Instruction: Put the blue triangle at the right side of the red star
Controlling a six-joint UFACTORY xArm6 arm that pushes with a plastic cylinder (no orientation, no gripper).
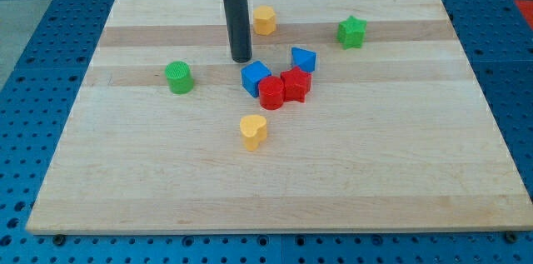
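Your tip (241, 58) rests on the tabletop (375, 172), just far-left of the blue cube (255, 78); the blue triangle (304, 59) sits just behind the red star (295, 84). No jaws exist.

- Tip (241, 59) down on the bench (350, 172), just above and left of the blue cube (255, 77), not touching.
- Blue triangle (304, 59) just above the red star (296, 84), toward its right.
- Red cylinder (271, 93) pressed between cube and star.
- Yellow hexagon (264, 20) right of the rod; yellow heart (253, 131) below the cluster.
- Green cylinder (178, 77) far left, green star (352, 32) upper right.
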